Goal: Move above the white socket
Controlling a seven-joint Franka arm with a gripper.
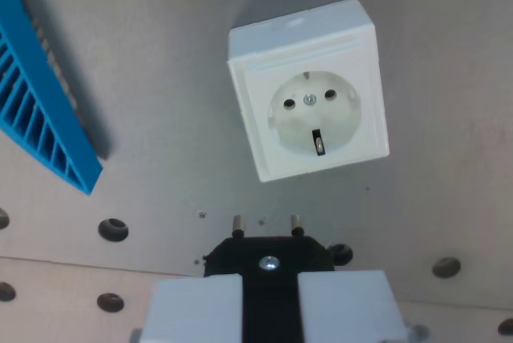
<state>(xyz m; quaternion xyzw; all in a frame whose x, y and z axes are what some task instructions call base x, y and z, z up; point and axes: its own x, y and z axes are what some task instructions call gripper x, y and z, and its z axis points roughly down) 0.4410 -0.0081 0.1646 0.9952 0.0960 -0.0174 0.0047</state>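
A white square socket [309,90] sits on the grey board, upper middle of the wrist view, slightly rotated. Its round recess shows two pin holes, a centre screw and an earth clip. At the bottom edge my gripper [269,299] has its two white fingers [196,311] shut on a black plug [269,259]. The plug's two metal pins [266,223] point toward the socket and stop a short way below its lower edge.
A blue ribbed plastic part [40,110] lies along the wrist view's left edge. The grey board [160,54] carries a row of round holes [113,228] near the bottom, level with the plug.
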